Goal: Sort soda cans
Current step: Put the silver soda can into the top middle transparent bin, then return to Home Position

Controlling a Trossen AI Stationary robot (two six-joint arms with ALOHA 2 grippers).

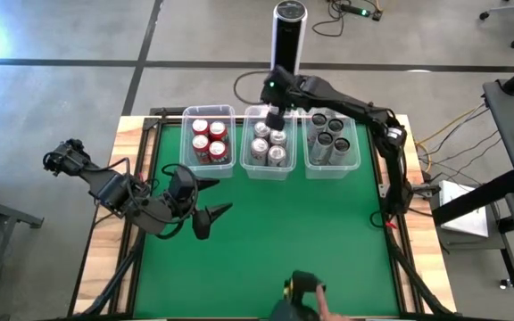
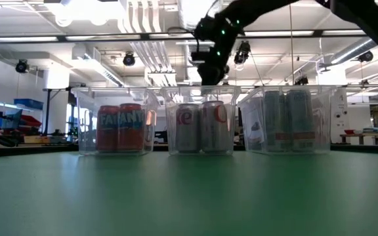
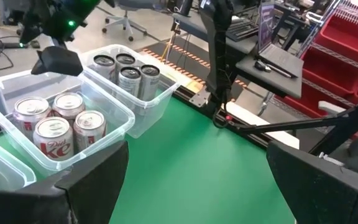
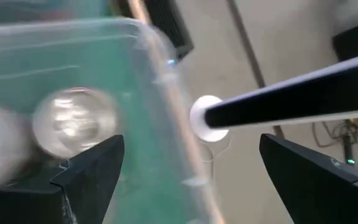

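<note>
Nearest the high camera's lower edge, a person's hand (image 1: 315,301) is seen at the table's near edge. On the green table (image 1: 284,232), three clear tubs are lined along the far edge: red soda cans (image 1: 211,141) in the left tub (image 1: 186,143), silver-white cans (image 1: 269,147) in the middle tub (image 1: 245,147), dark grey cans (image 1: 328,138) in the right tub (image 1: 357,147). The right gripper (image 1: 275,119) is held over the middle tub's far end, its fingers spread wide and empty. The left gripper (image 1: 211,198) is parked near the left edge, fingers spread wide, nothing held. A black post (image 1: 287,31) is seen beyond the table.
</note>
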